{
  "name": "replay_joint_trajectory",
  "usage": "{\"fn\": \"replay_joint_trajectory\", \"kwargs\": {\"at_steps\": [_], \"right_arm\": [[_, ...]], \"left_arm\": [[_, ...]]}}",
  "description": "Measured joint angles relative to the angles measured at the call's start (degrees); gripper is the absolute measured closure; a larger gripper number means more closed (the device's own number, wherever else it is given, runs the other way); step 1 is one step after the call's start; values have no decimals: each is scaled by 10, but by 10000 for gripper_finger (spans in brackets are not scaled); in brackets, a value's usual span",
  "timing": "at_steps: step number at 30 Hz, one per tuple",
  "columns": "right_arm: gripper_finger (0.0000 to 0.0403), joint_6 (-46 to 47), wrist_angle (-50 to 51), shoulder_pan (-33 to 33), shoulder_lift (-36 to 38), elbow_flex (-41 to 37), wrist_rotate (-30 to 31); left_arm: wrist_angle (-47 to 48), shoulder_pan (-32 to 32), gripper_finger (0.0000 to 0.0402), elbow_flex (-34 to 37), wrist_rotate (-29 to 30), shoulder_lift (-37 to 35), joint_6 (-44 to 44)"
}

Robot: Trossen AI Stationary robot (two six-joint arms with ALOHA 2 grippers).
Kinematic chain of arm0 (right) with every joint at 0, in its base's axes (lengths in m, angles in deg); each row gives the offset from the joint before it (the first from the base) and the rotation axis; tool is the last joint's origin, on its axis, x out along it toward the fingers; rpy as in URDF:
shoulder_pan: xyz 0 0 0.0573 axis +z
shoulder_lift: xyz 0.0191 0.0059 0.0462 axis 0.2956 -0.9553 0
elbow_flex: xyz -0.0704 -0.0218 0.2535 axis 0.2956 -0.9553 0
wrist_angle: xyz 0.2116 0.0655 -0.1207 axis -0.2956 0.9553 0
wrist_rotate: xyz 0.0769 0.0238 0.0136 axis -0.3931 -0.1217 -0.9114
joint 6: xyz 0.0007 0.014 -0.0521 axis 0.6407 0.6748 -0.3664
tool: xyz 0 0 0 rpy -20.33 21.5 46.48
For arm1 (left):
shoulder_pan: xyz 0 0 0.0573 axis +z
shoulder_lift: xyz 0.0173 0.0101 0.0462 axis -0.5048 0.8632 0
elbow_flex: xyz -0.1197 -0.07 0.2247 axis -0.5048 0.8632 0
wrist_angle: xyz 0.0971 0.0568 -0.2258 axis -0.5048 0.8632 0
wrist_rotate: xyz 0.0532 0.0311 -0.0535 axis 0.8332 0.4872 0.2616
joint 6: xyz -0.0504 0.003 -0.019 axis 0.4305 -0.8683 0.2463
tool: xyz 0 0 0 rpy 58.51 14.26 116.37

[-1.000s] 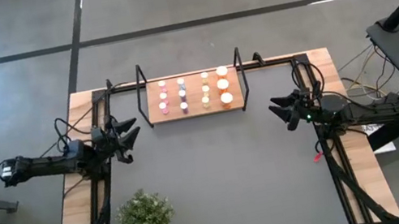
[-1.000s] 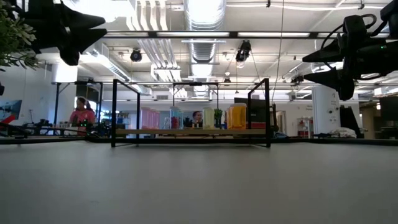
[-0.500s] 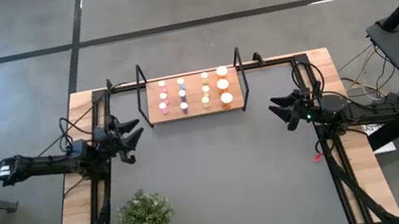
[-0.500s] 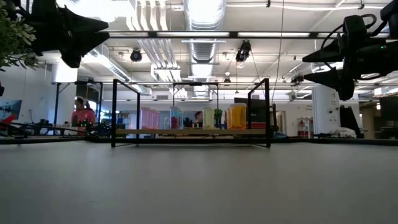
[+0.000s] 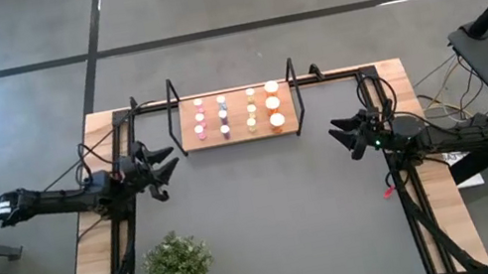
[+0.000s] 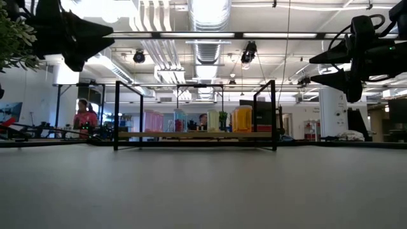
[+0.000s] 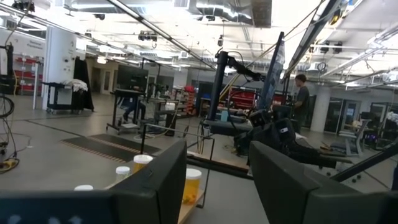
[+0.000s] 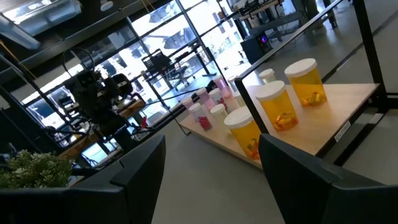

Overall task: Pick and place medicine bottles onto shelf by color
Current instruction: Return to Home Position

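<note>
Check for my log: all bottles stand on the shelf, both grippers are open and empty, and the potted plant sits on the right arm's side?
No: the high view shows the potted plant on the left arm's side. The rest holds: bottles on the shelf, left gripper and right gripper open and empty.

The left arm (image 5: 59, 200) and right arm (image 5: 445, 135) are looking slim, black and cable-draped; the left pincer (image 5: 162, 164) and right pincer (image 5: 341, 136) are showing pointed, angular fingers.

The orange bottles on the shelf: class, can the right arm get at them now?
Probably yes. The right pincer is open, empty, beside the end of the shelf where the orange bottles stand. Only the wire frame lies between; reach over it.
</note>
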Motion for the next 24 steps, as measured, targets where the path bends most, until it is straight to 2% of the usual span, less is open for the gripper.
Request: {"fn": "replay_joint_trajectory", "kwargs": {"at_steps": [24], "right_arm": [[156,0,0,0,0,0,0]], "left_arm": [[0,0,242,0,0,22,0]]}}
